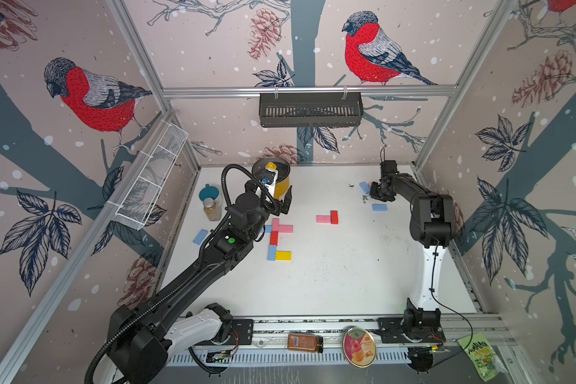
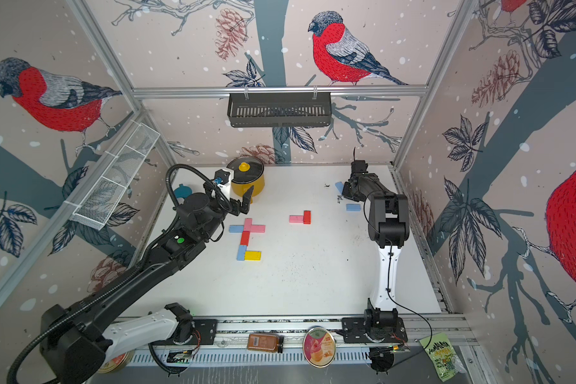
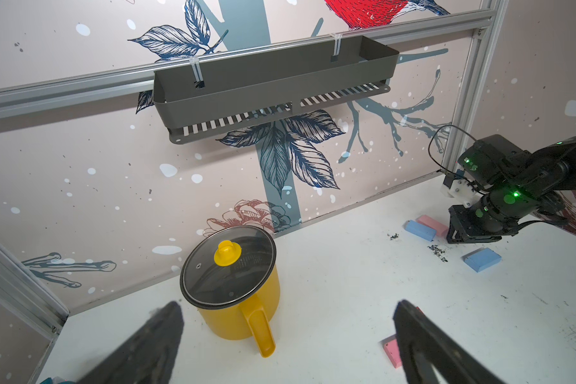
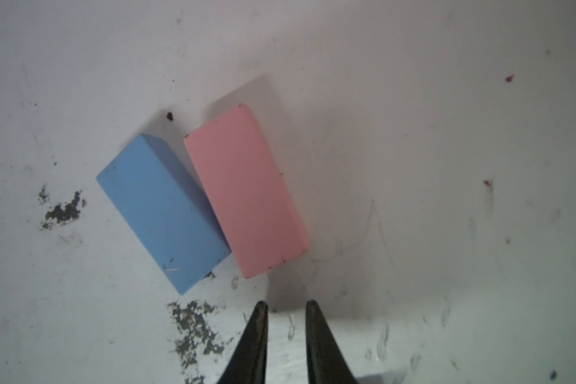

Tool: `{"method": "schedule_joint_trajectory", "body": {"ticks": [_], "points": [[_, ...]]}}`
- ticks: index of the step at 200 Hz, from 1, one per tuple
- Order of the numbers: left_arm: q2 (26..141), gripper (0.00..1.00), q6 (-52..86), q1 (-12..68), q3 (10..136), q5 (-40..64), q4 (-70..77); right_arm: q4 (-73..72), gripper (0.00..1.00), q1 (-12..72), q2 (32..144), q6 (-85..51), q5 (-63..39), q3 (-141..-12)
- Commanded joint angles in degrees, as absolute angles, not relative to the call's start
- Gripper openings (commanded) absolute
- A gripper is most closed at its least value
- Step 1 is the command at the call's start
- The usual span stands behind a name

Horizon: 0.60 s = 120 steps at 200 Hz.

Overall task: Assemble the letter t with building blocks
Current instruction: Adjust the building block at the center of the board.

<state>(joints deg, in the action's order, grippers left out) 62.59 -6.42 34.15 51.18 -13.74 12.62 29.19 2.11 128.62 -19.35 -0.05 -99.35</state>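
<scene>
Poised near bench's far right corner, right gripper narrowly parted, empty, short of pink block and blue block; holding left gripper spread wide by yellow pot.

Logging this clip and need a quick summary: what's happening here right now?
Two robot arms are building a letter t from blocks. A partly built figure of pink, blue, red and yellow blocks lies on the table. The left tool hangs wide open and empty by the yellow pot. The right tool, jaws close together but empty, is at the far corner just short of a pink block and a blue block lying side by side.
</scene>
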Motion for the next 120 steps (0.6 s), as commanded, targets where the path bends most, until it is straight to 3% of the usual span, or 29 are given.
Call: {"method": "schedule_joint_trajectory", "body": {"ticks": [1,120], "points": [[62.52,0.98,-6.86,34.08,51.15,-14.10,13.91,30.40,0.23,3.14,126.40,-17.79,2.61,-98.37],[62.49,0.98,-6.50,34.19,51.29,-13.53,13.80,30.12,0.23,3.61,126.11,-16.55,3.51,-95.90]]}}
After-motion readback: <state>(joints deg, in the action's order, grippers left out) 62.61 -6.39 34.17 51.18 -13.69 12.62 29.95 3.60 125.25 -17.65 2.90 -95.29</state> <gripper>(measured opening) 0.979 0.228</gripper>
